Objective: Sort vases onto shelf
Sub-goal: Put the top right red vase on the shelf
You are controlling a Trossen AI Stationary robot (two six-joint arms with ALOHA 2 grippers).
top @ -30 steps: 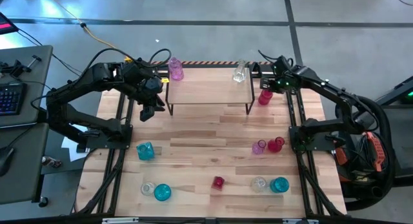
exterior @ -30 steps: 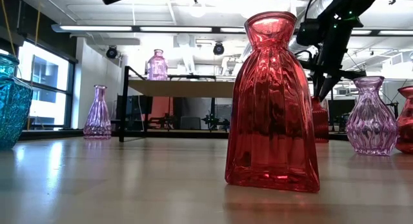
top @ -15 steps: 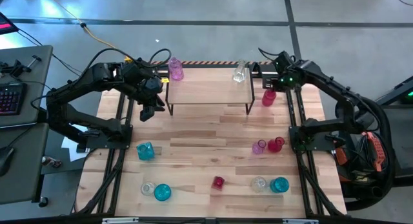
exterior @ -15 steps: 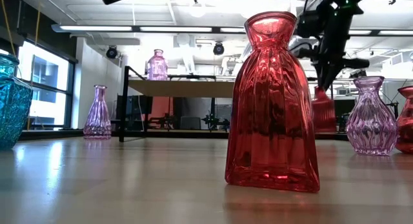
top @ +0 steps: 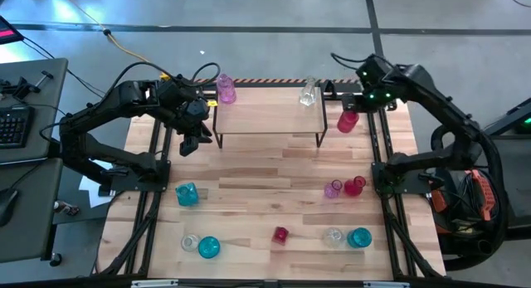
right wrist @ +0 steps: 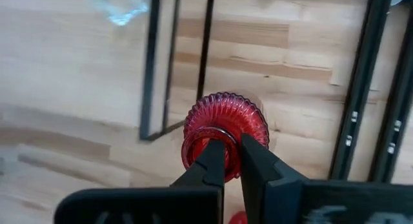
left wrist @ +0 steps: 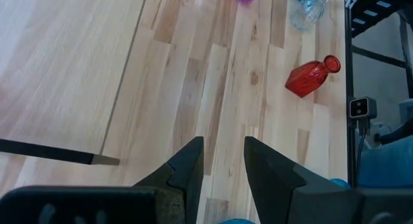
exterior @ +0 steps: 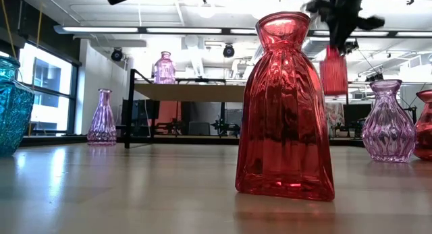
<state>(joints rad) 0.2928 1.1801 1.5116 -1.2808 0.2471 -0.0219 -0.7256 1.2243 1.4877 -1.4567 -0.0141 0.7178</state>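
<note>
The wooden table (top: pixel 249 188) carries the shelf (top: pixel 270 112) at its far edge, with a purple vase (top: pixel 226 89) on the shelf's left end and a clear vase (top: pixel 309 92) on its right end. The right gripper (right wrist: pixel 231 161) is clamped on the rim of a ribbed red vase (right wrist: pixel 224 124), one finger inside the neck and one outside, holding it in the air just beside the shelf's right end, clear of the tabletop in the low view. The left gripper (left wrist: pixel 222 162) hangs over the table at the shelf's left end, fingers slightly apart and holding nothing. Other vases stand scattered over the near half of the table, among them a small red vase (top: pixel 280 235) in the middle.
</note>
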